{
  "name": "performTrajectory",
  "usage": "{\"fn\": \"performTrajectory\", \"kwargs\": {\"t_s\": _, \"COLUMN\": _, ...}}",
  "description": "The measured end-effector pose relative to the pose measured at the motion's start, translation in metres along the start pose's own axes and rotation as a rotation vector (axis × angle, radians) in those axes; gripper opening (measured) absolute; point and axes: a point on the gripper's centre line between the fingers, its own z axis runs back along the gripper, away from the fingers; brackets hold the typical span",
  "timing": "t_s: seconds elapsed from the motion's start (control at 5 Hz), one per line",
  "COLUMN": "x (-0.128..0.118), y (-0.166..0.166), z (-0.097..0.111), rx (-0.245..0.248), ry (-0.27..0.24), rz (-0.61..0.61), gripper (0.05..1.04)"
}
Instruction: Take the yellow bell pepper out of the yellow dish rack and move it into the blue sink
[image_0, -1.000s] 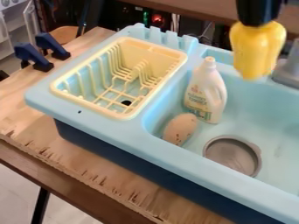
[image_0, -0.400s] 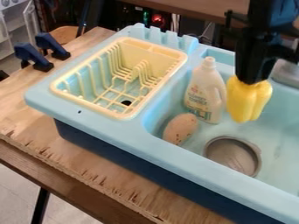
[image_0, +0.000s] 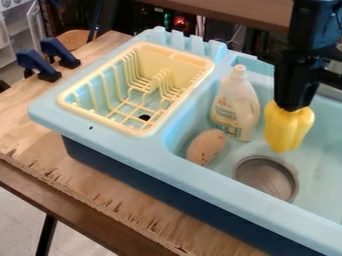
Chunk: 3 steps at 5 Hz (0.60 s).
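Note:
The black gripper (image_0: 294, 102) hangs over the right part of the sink basin, shut on the top of a yellow bell pepper (image_0: 288, 127). The pepper is upright, just right of a white bottle (image_0: 236, 104) that stands at the back left of the basin. In front of the bottle, a brownish oval object with dark specks (image_0: 206, 147) rests against the basin's left wall. A round grey metal dish (image_0: 266, 178) lies on the basin floor, in front of and a little left of the pepper.
A pale yellow dish rack (image_0: 138, 133) sits in the left part of the light blue sink (image_0: 153, 148). Two dark blue clamps (image_0: 61, 52) are on the wooden table (image_0: 27, 117) at the upper left. A grey faucet base stands behind the basin, partly behind the arm.
The gripper has come down into the basin area with the yellow pepper, most recently moving slightly down and right. The bottle, speckled object and dish have stayed in place.

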Motion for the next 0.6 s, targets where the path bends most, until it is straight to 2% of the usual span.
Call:
{"fn": "performTrajectory", "kwargs": {"t_s": 0.2, "x": 0.005, "y": -0.0052, "z": -0.0169, "rx": -0.032, "ry": 0.025, "rz": 0.012, "gripper": 0.14}}
{"fn": "performTrajectory", "kwargs": {"t_s": 0.4, "x": 0.0114, "y": -0.0062, "z": -0.0207, "rx": -0.039, "ry": 0.026, "rz": -0.006, "gripper": 0.167}}
{"fn": "performTrajectory", "kwargs": {"t_s": 0.6, "x": 0.0145, "y": -0.0062, "z": -0.0215, "rx": -0.026, "ry": 0.036, "rz": -0.006, "gripper": 0.381}}
